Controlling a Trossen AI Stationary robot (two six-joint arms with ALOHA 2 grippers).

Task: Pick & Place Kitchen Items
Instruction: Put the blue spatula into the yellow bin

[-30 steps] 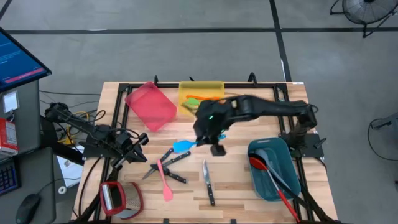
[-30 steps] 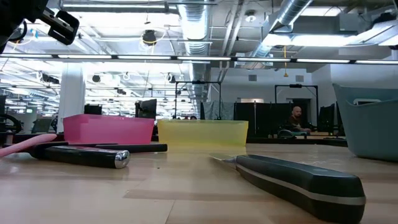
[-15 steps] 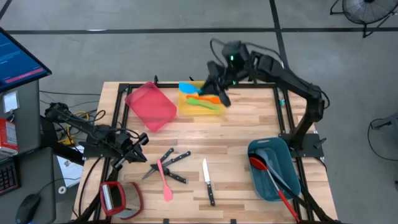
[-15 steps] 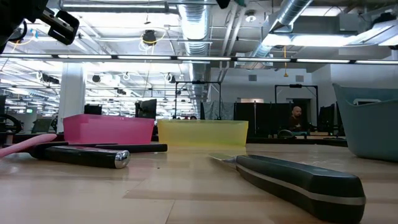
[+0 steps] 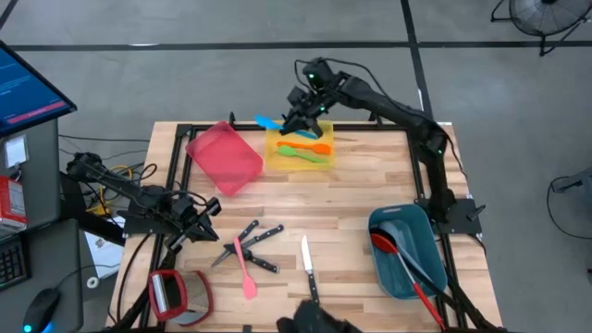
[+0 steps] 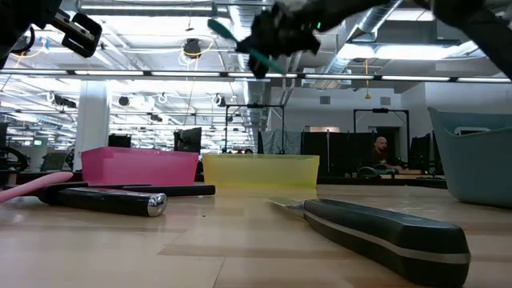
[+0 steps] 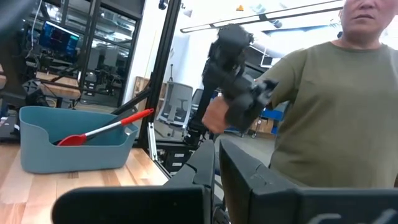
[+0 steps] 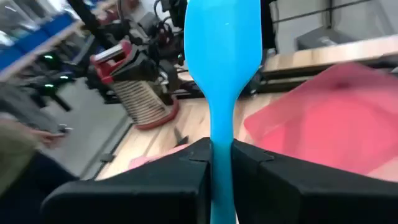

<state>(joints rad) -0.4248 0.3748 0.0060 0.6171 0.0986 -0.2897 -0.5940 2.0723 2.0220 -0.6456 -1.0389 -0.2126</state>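
Pale wooden bench [image 5: 351, 208] in a wide workshop with ducts overhead; three bins on it: pink [image 5: 224, 157], yellow [image 5: 298, 141], teal [image 5: 407, 252]; right end effector [image 5: 298, 122] is clamped on the blue spatula [image 5: 269, 122], up above the yellow bin's rim, its length slanted, blade toward the pink bin; left end effector [image 5: 202, 220] sits closed at the bench's left edge; two spatulas, green [image 5: 305, 157] and orange [image 5: 303, 146], lie in the yellow bin.

A bright blue spatula [image 5: 268, 122] is showing against a yellow bin [image 5: 298, 144] holding orange [image 5: 310, 146] and green [image 5: 305, 157] spatulas, a pink bin [image 5: 224, 157] and a teal bin [image 5: 407, 252] with a red spoon [image 5: 400, 262] are sitting on the pale wooden bench [image 5: 351, 199].
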